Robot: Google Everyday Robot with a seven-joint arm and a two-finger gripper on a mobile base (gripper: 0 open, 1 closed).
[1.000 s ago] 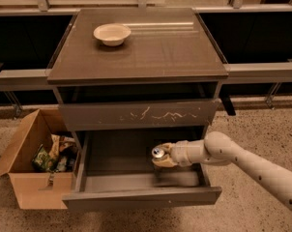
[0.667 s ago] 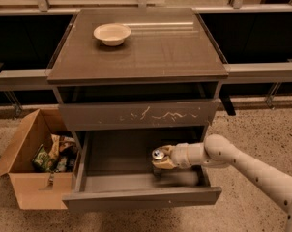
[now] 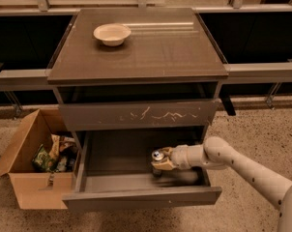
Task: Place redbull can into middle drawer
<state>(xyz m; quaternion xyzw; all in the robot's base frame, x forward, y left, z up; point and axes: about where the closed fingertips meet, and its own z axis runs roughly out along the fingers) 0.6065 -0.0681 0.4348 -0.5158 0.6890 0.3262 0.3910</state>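
The middle drawer is pulled out below the scratched drawer front, its grey inside showing. My gripper reaches in from the right, over the right part of the drawer's inside. It is opening around the redbull can, whose shiny silver top shows at the gripper's left end. The can's body is mostly hidden by the gripper. I cannot tell whether the can touches the drawer floor.
A cream bowl sits on the cabinet top. The drawer front with white scratches is above the open drawer. An open cardboard box with packets stands on the floor at the left.
The gripper and can have stayed in nearly the same spot inside the drawer, perhaps a little lower.
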